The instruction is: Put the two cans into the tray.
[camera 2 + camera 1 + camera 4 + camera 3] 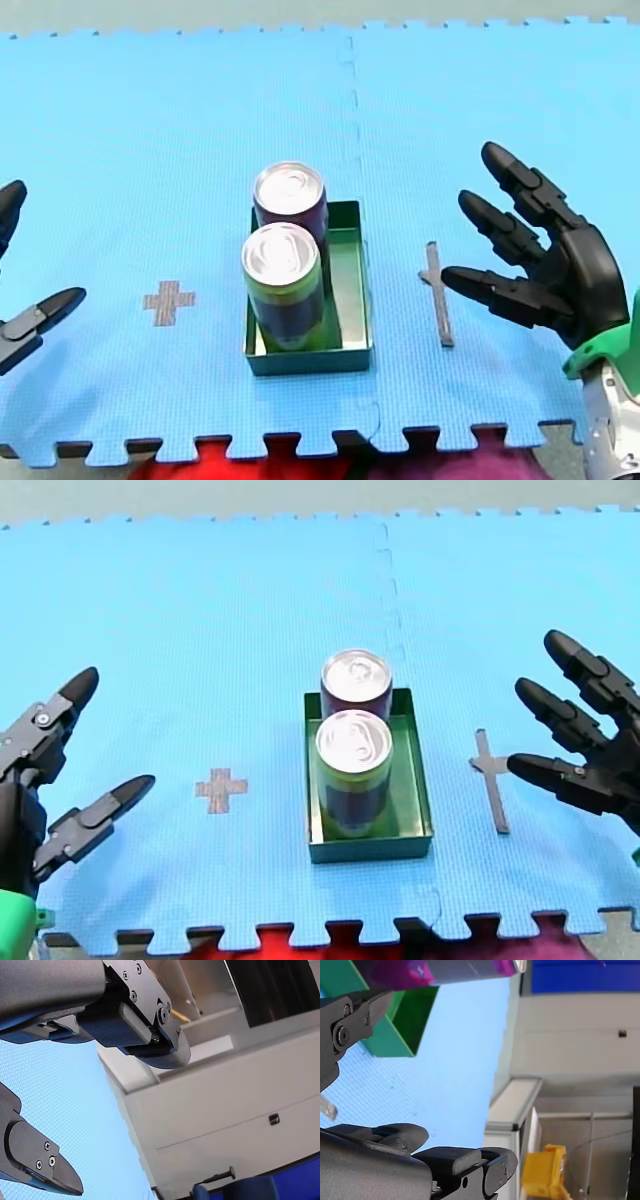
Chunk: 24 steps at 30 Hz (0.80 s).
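Two cans stand upright in the green tray [420, 790] at the middle of the blue mat. The near can [352, 770] is purple with a green band and a silver top. The far can [356, 683] is purple and sits at the tray's back end, close against the near one. My left hand [70, 770] is at the mat's left edge, well apart from the tray and holding nothing. My right hand [520, 260] hangs to the right of the tray, also holding nothing. A purple can [440, 969] and a corner of the green tray [395, 1030] show in the first wrist view.
A grey tape cross [221, 790] marks the mat left of the tray, and another grey cross [490, 777] lies to its right, near my right hand. The mat's jigsaw front edge [330, 935] is close. A white cabinet [225, 1105] stands beyond the mat.
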Each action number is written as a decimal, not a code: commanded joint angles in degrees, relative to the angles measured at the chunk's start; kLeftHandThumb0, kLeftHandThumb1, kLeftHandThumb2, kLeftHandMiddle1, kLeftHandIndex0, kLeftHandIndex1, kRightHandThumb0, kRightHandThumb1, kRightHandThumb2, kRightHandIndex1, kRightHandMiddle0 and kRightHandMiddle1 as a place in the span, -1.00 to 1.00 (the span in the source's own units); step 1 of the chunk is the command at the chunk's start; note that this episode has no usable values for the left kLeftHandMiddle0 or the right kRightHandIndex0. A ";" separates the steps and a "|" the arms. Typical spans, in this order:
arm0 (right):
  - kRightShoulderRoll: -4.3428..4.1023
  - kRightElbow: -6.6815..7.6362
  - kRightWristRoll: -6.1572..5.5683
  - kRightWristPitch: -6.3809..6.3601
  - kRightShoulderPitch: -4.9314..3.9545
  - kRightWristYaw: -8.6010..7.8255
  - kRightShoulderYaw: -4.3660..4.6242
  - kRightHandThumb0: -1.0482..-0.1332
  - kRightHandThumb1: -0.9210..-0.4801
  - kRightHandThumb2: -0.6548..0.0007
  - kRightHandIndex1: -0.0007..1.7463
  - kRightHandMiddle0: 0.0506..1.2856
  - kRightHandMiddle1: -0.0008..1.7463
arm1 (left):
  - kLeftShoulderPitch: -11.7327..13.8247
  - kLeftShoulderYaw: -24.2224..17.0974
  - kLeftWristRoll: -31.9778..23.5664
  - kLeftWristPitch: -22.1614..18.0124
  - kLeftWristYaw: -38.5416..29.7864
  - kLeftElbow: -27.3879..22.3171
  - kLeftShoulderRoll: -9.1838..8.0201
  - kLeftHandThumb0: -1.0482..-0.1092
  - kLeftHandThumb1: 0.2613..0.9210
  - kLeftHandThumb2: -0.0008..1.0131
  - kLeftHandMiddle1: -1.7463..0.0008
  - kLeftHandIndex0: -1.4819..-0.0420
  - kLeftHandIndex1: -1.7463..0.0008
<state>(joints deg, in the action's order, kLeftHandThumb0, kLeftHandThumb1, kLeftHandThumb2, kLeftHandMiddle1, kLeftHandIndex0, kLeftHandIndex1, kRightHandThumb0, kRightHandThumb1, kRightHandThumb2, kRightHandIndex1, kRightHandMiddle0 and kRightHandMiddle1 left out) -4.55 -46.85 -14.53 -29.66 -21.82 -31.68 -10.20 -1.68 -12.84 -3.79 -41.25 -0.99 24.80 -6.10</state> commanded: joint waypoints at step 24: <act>-0.19 0.78 0.93 -0.95 0.57 0.42 0.81 -0.18 0.06 0.99 -1.00 -0.51 -1.00 | -0.08 2.17 -0.85 1.52 -1.20 -1.01 1.72 -0.60 0.17 -1.00 0.99 0.16 1.00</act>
<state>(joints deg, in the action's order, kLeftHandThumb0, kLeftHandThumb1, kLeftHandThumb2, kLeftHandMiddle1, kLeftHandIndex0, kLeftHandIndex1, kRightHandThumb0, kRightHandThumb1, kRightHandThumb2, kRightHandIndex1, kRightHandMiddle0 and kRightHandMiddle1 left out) -4.46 -46.32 -13.53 -30.25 -21.41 -31.39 -9.32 -1.90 -10.68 -4.48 -39.91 -2.15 24.04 -4.34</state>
